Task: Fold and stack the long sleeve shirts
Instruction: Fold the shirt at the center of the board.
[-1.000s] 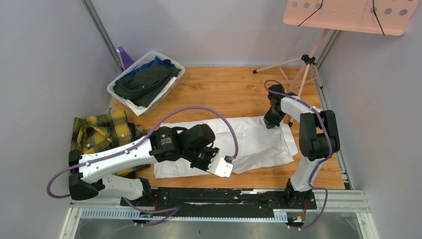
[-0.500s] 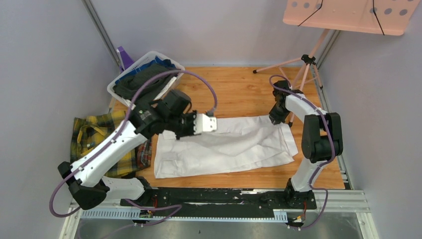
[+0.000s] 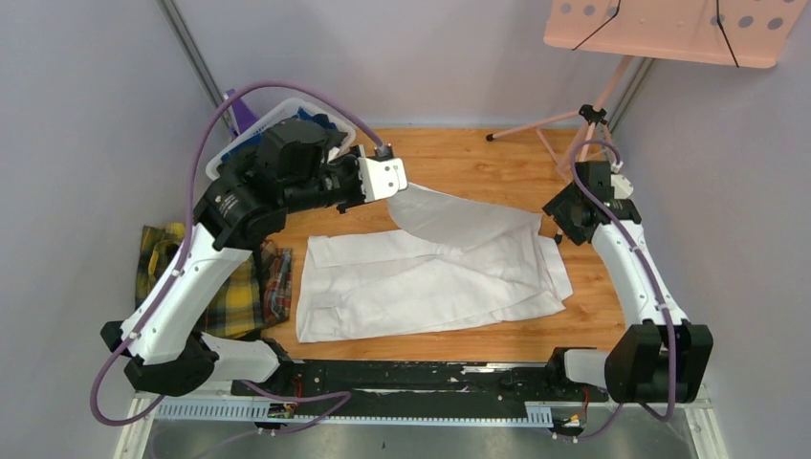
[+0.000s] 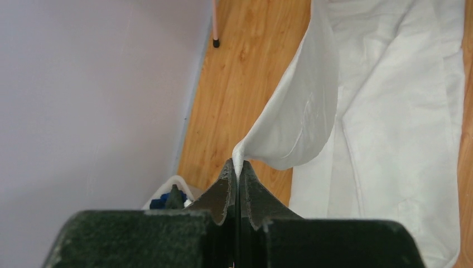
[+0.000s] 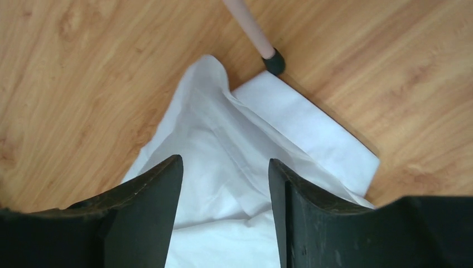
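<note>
We read fold step in hand: left hand clenched on white shirt edge, raised over far counter; rest flat mid-counter. Right hand released, empty, counter's right end. Plaid shirt at counter's left edge. Next, we judge: carry flap across, lay smooth.

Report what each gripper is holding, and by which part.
The left gripper is shut on the white shirt, pinching the tip of a raised flap. The right gripper, jaws open above the shirt's far right corner, holds nothing.
</note>
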Motion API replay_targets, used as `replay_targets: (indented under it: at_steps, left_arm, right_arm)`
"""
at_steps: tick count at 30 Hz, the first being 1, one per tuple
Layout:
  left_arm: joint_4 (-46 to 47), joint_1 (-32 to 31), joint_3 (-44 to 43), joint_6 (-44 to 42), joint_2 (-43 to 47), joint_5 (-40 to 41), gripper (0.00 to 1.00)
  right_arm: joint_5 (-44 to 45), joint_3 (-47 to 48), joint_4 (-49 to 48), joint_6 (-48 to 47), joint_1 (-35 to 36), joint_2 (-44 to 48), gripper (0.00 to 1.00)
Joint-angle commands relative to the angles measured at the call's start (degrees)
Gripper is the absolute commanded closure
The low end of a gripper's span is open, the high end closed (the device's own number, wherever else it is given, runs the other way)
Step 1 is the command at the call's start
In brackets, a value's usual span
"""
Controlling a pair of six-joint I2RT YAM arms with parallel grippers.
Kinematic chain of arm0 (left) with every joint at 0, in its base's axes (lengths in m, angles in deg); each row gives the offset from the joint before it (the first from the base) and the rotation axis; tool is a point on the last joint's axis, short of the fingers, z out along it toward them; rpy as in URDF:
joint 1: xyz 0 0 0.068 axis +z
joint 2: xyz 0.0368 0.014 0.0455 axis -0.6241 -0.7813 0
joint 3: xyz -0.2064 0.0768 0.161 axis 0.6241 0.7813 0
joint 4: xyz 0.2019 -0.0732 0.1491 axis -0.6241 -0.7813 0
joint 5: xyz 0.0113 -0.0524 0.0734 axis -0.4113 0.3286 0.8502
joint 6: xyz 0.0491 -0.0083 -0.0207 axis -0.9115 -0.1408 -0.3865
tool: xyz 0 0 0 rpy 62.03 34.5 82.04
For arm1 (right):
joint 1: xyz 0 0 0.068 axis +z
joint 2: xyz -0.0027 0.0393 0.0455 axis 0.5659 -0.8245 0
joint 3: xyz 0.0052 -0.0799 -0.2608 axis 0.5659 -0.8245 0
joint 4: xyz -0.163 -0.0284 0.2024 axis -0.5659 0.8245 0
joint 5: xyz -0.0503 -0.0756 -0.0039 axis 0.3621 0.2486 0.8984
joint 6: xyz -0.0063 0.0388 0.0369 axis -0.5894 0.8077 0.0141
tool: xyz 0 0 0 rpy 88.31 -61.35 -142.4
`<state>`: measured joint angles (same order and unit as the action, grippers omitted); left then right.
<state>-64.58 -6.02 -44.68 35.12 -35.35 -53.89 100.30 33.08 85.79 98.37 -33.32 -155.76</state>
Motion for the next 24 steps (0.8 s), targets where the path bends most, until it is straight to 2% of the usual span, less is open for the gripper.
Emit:
replay_targets:
  at_steps: [1,6,12,14,17,20,24]
  left_arm:
    - [4.3,-0.1,-1.2,2.2,-1.2,1.2,1.0]
    - [4.0,0.0,-2.4,2.6,-1.9,-0.7,1.0]
    - [1.7,-1.0,-4.5,-0.8,-2.3,-7.0,1.0]
    - [1.2,-3.7,-5.0,-1.9,-2.9,-7.1,1.0]
    - [1.2,-6.7,-5.8,-2.3,-3.9,-7.2,1.0]
    - [1.6,-10.8,-6.7,-2.2,-6.1,-6.2,1.0]
    - [1.8,-14.0,-8.0,-0.7,-9.3,-6.0,1.0]
  right_arm:
    - [1.5,-7.9,-0.4,3.8,-0.6,4.5,0.43]
    - [-0.4,-9.9,-3.1,4.1,-0.7,5.0,0.48]
    - [0.6,6.5,-3.0,2.0,-2.8,0.5,0.49]
    - [-0.7,12.0,-3.7,2.1,-2.7,-2.3,0.53]
    - [-6.7,16.9,-7.0,0.6,-1.6,-7.5,0.61]
    - [-12.8,20.4,-7.2,-1.9,2.5,-13.8,0.7]
    - [-23.5,16.9,-8.6,-4.8,6.4,-19.1,0.78]
